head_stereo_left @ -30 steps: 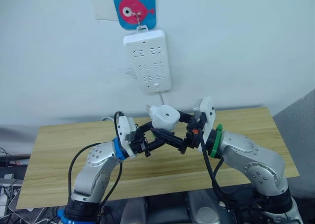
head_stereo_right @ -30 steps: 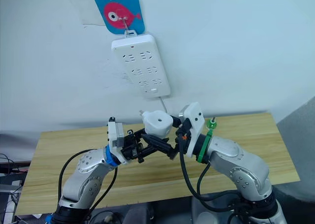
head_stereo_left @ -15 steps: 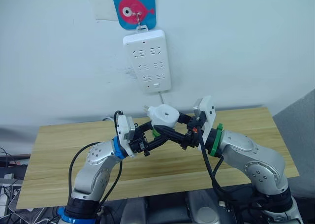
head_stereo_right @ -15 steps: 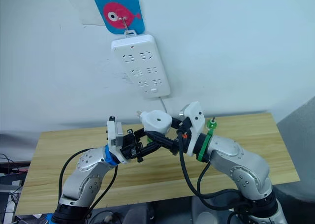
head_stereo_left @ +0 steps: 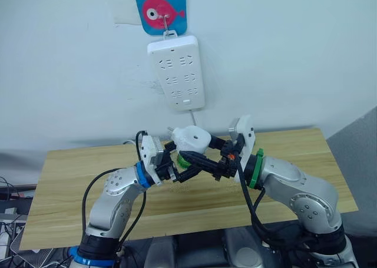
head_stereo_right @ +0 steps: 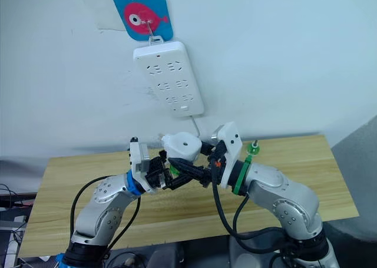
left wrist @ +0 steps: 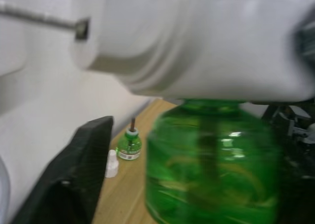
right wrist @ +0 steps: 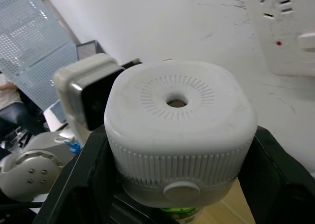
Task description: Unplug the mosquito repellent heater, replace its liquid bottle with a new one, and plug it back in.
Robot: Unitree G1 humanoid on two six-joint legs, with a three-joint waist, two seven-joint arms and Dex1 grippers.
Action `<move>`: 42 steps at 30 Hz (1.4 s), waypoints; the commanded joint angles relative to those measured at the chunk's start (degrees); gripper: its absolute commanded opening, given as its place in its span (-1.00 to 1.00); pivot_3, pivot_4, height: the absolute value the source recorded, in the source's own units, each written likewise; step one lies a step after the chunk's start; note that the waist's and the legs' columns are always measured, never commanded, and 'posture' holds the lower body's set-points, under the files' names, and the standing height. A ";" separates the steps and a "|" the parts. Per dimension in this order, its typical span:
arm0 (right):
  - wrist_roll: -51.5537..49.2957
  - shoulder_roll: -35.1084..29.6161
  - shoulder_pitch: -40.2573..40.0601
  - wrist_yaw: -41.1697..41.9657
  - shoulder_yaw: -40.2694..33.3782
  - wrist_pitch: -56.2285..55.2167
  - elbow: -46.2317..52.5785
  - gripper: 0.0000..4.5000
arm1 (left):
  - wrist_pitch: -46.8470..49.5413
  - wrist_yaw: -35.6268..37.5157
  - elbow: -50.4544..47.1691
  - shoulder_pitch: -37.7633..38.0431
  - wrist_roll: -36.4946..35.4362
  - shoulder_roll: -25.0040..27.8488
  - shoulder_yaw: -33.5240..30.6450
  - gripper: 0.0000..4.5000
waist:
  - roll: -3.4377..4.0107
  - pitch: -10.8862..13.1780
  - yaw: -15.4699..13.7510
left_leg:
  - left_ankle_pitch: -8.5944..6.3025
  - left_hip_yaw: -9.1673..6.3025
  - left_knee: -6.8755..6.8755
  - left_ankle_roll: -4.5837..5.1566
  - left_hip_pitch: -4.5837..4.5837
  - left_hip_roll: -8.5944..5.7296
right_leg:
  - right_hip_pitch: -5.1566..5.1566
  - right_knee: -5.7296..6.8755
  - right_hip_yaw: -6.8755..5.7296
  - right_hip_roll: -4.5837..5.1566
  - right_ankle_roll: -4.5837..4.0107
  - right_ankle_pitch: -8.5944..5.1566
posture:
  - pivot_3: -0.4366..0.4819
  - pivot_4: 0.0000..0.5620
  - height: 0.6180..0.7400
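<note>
Two claws meeting over the counter's middle, the mosquito repellent heater (head_stereo_left: 191, 139) held aloft between them.

Head views: the right claw (head_stereo_left: 203, 152) is clenching the heater's ribbed sides, below the wall-hung power strip (head_stereo_left: 176, 72). Left wrist view: the left claw (left wrist: 197, 184) is opening around a green bottle (left wrist: 211, 160) under the heater; the bottle with a bare wick (left wrist: 129, 144) is standing near the counter's (head_stereo_left: 283, 147) back edge beside a white cap (left wrist: 111, 164). Right wrist view: the light, rigid shell looks slippery; its ribbed band seems the best hold.

No words or numbers can be read; the small bottle (left wrist: 129, 145) has a label too blurred to make out.
</note>
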State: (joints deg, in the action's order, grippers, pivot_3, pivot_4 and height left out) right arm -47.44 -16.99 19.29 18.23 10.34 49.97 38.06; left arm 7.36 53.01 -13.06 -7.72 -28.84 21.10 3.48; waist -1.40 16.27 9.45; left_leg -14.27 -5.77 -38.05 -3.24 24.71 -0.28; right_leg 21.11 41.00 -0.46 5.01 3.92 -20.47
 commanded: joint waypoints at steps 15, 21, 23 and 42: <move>0.86 -0.44 0.55 -0.43 -1.84 -1.43 1.82 0.31 | -2.53 4.19 -4.33 4.57 -3.43 5.26 -5.07 0.99 | 0.01 0.00 -0.03 | 0.00 -0.04 0.05 0.00 0.00 0.01 | 0.02 -0.02 0.00 0.00 0.00 0.00 | -0.57 -0.11 1.00; 1.43 -1.75 0.45 -0.16 -3.14 -1.61 1.66 0.31 | 0.59 4.01 -7.48 8.28 -6.68 9.08 -8.99 0.99 | 0.01 0.00 -0.06 | 0.00 -0.04 0.06 0.00 0.00 0.02 | 0.03 -0.01 0.01 0.00 0.00 0.00 | -0.56 -0.14 1.00; 1.33 -2.33 0.54 -0.03 -3.60 -1.61 1.74 0.31 | 1.97 3.76 -7.72 8.71 -7.66 10.64 -10.62 0.99 | 0.01 0.00 -0.09 | 0.00 -0.06 0.06 0.00 0.00 0.02 | 0.03 -0.01 0.00 0.00 0.00 0.00 | -0.56 -0.15 1.00; 0.02 -3.42 0.30 -2.54 -5.52 0.13 3.84 0.31 | 17.61 -0.82 -3.67 -2.16 -10.70 17.36 -13.91 0.99 | 0.01 0.00 0.00 | 0.04 -0.03 0.07 -0.07 0.00 0.01 | 0.06 0.01 0.00 -0.01 0.00 0.00 | -0.57 -0.19 1.00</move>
State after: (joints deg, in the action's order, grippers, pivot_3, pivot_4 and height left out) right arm -46.27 -20.28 19.46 15.80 5.81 50.56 38.70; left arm 23.17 51.87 -16.62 -9.27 -37.80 37.47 -9.17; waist -1.39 16.27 9.45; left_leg -14.21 -5.78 -37.98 -3.34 24.71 -0.27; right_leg 21.17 41.00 -0.45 5.01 3.92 -20.47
